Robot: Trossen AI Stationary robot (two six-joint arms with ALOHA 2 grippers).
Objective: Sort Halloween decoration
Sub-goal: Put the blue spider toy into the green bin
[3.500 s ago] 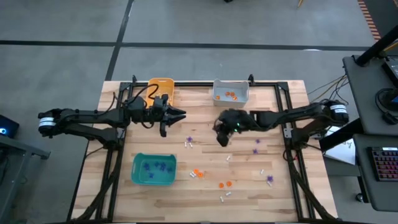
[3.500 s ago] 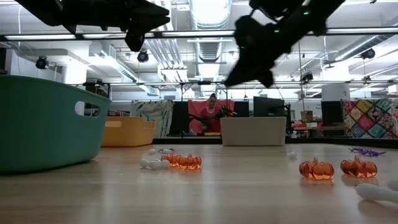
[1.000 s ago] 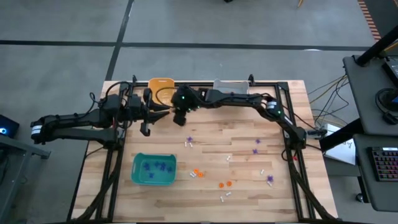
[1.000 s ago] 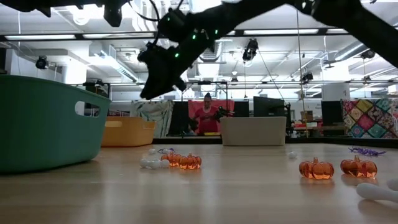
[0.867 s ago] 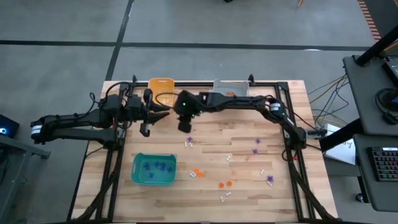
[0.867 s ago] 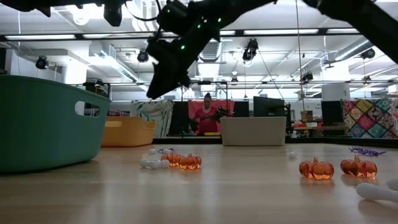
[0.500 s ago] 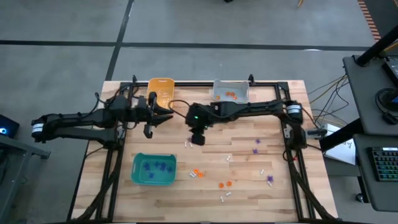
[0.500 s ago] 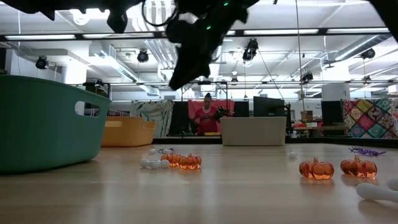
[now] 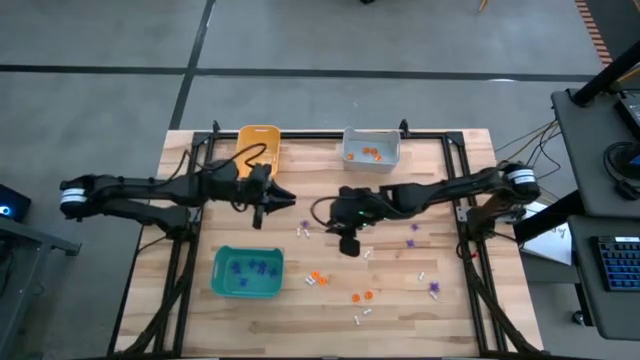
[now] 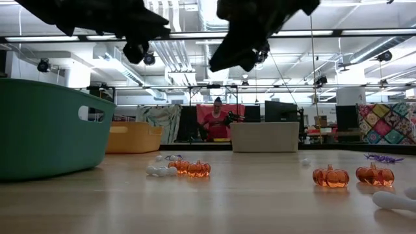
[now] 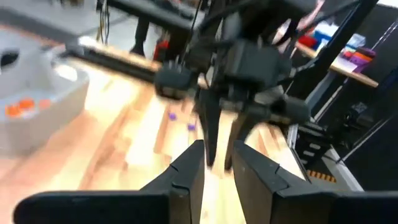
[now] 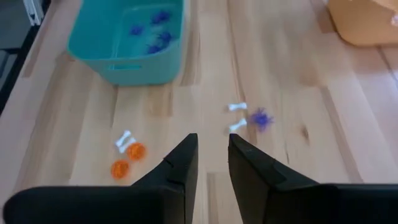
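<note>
Right tool [image 9: 349, 245] hangs over mid-table, fingers a narrow gap apart and pinching nothing, just right of a purple spiky trinket [image 12: 262, 118] and two white ones [image 12: 236, 116]. Left tool [image 9: 283, 203] moves just left of the middle, fingers likewise slightly parted and empty. Orange pumpkins [image 9: 317, 279] lie nearer, more purple ones in the teal bin [image 9: 220, 282].

No text, label, brand, number or sign can be read in any of the views. The bins, the table and the arms show no legible markings. Things in the room behind the table are too far off to make out any writing.
</note>
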